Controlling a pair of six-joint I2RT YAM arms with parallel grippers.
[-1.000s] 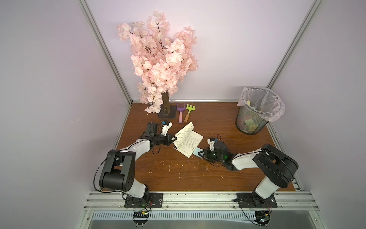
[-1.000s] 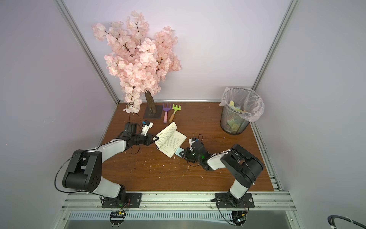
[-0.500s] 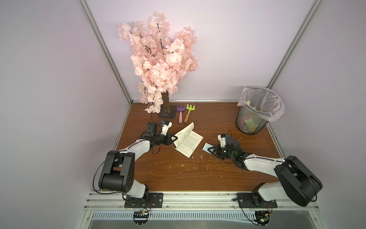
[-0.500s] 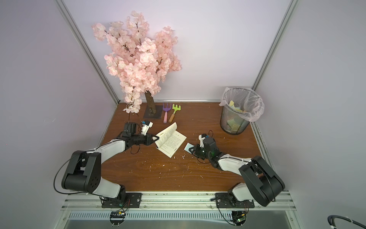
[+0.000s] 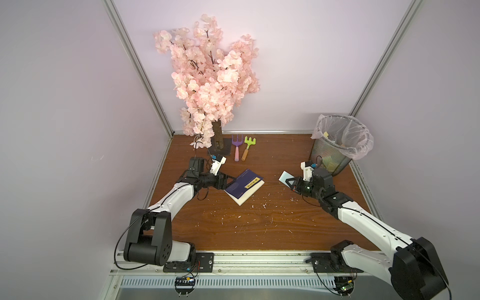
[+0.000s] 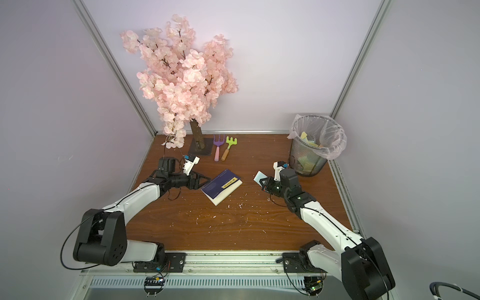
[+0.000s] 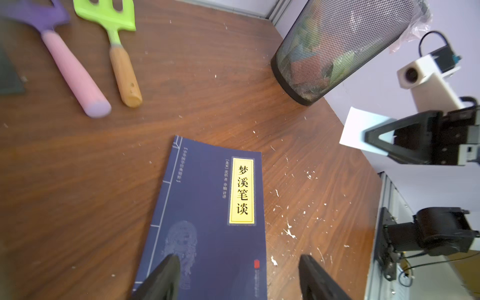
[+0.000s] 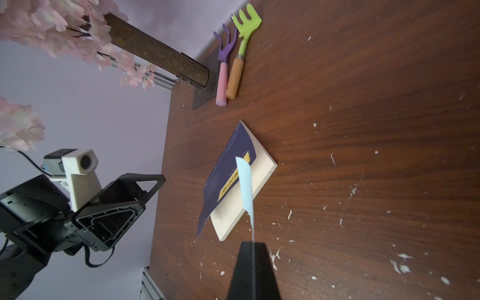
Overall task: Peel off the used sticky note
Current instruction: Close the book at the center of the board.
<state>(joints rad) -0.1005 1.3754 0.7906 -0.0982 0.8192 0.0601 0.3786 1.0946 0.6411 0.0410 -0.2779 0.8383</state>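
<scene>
Now, sticky note (image 5: 285,176): pinched by the right gripper (image 5: 292,181), held above the table (image 5: 259,228).
left gripper (image 5: 229,182): spread wide, just beside the book (image 5: 244,185) (cover closed).

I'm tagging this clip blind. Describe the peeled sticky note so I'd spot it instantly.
Find the mesh wastebasket at the back. Beside it, the right gripper has its jaws shut on the sticky note. It is a pale blue square, the only paper held in the air.
</scene>
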